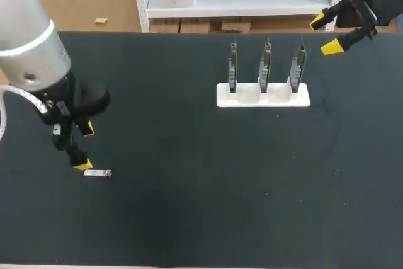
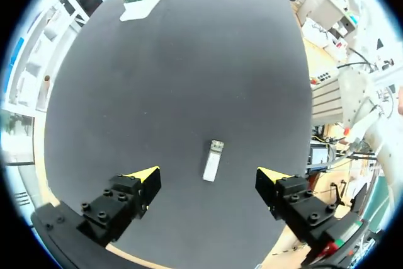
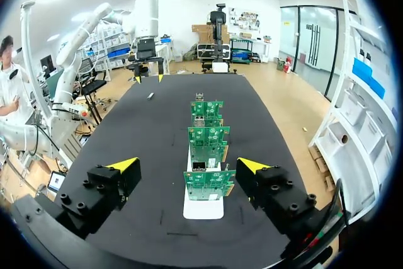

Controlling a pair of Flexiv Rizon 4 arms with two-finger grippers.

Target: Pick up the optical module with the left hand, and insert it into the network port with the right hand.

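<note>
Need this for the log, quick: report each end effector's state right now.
Left end effector: open, empty; the optical module lies untouched on the table below its fingers.
Right end effector: open, holding nothing.

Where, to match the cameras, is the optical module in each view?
Head view: optical module on the table, beside the left gripper.
Left wrist view: on the table, seen between that gripper's open fingers.
Right wrist view: a tiny speck far off, near the left gripper.
Shared landmark: white stand of circuit boards.

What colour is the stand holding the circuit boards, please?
The stand is white; head view shows it best.
</note>
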